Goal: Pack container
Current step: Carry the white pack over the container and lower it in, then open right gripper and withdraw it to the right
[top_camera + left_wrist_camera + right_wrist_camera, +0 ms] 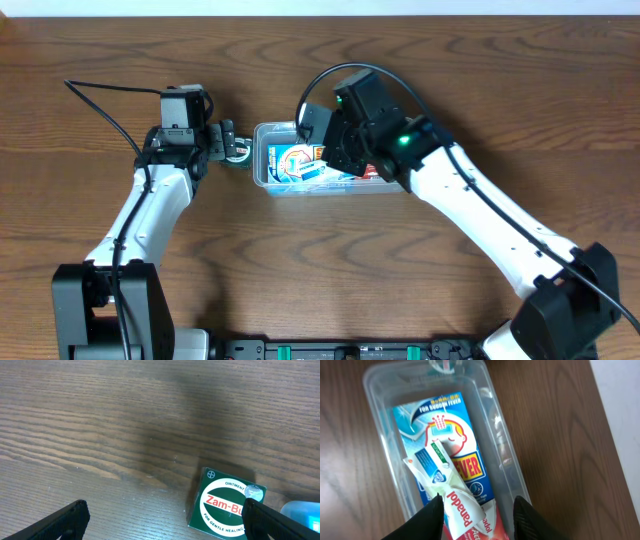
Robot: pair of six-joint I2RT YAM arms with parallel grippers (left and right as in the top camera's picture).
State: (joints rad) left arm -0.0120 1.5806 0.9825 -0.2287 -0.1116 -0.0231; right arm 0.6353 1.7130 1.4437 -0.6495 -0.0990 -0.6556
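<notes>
The clear tub [264,178] sits mid-table [120,60], with a blue packet [445,425], a white tube [431,460] and a red and white box [465,510] inside. The left claw [165,509] is wide open just beside the tub, by a small green box [222,505]. The right claw [479,502] hangs over the tub, half open around the red and white box; I cannot tell if it grips.

Green Zam-Buk ointment box [220,505] flat on the dark wood-grain table [100,420].
</notes>
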